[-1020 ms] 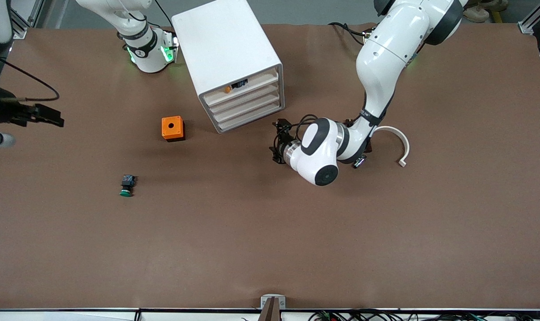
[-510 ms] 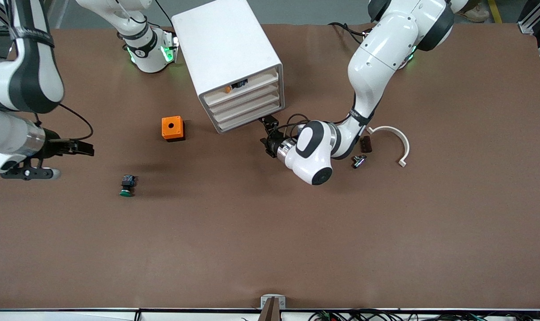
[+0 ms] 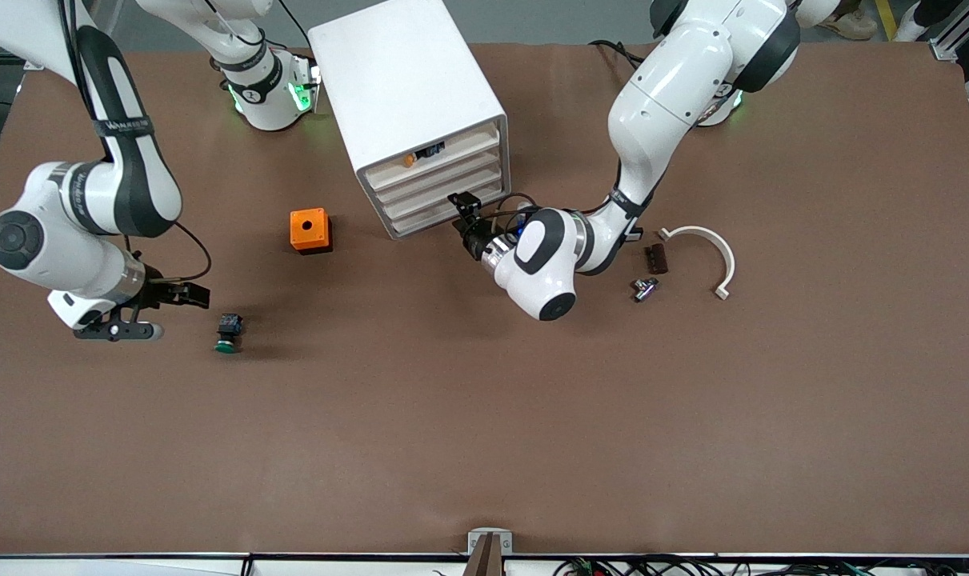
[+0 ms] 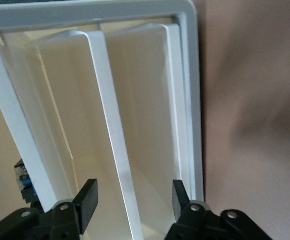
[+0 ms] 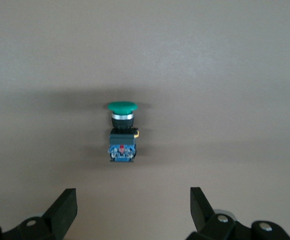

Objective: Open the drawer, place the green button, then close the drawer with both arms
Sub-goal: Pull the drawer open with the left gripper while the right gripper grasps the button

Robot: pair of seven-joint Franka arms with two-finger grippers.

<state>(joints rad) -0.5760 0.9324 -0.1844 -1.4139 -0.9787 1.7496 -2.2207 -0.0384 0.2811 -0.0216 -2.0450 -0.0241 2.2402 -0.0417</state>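
Observation:
The button (image 3: pixel 227 329) lies on its side on the brown table, green cap toward the front camera, also the button (image 5: pixel 121 133) in the right wrist view. My right gripper (image 3: pixel 194 298) (image 5: pixel 132 206) hovers open just beside it, toward the right arm's end of the table, with nothing between its fingers. The white cabinet (image 3: pixel 404 88) faces the front camera at an angle with its drawers shut. My left gripper (image 3: pixel 462 206) (image 4: pixel 133 199) is at a lower drawer (image 3: pixel 444 196). Its fingers stand open on either side of that drawer's white front lip (image 4: pixel 116 160) without touching it.
An orange cube with a hole (image 3: pixel 310 230) sits between the button and the cabinet. A white curved piece (image 3: pixel 710 246), a small brown part (image 3: pixel 654 258) and a small metal part (image 3: pixel 642 288) lie toward the left arm's end. The top slot holds orange and black bits (image 3: pixel 420 155).
The right arm has swung in from the table's end to just beside the button. The left gripper has moved up to the cabinet's drawers and its fingers have narrowed.

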